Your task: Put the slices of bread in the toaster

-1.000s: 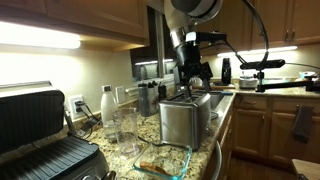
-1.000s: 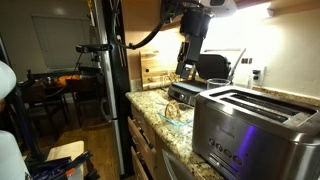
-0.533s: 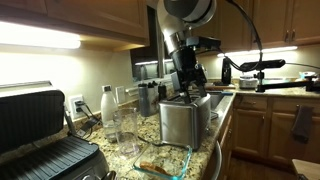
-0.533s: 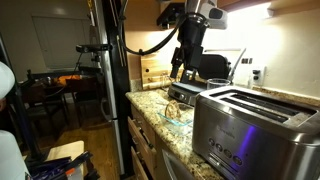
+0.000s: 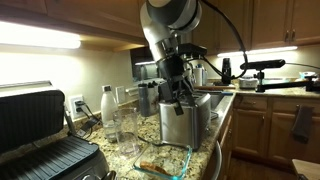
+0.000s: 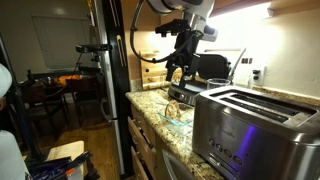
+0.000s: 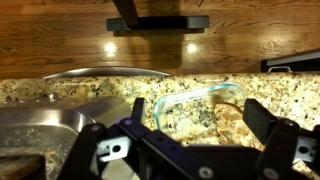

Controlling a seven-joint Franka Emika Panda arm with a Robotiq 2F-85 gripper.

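The brushed-steel toaster (image 5: 180, 122) (image 6: 250, 128) stands on the granite counter. A clear glass dish (image 5: 163, 158) (image 6: 178, 112) (image 7: 190, 105) lies beside it and holds a tan slice of bread (image 5: 153, 167) (image 7: 236, 122). My gripper (image 5: 176, 97) (image 6: 177, 78) (image 7: 200, 128) hangs above the dish, near the toaster's end, well clear of the bread. It is open, with nothing between its black fingers (image 7: 258, 118). In the wrist view the dish and bread show between the jaws, and the toaster's metal top (image 7: 35, 135) fills the lower left.
A large black ribbed contact grill (image 5: 40, 145) sits at one end of the counter. A white bottle (image 5: 106, 104) and drinking glasses (image 5: 127, 125) stand near the wall. A dark fridge (image 6: 108, 80) rises beyond the counter's end. The counter edge drops to a wooden floor (image 7: 160, 45).
The arm has swung away from above the toaster and come down toward the glass dish. The jaws have stayed open and the bread has not moved.
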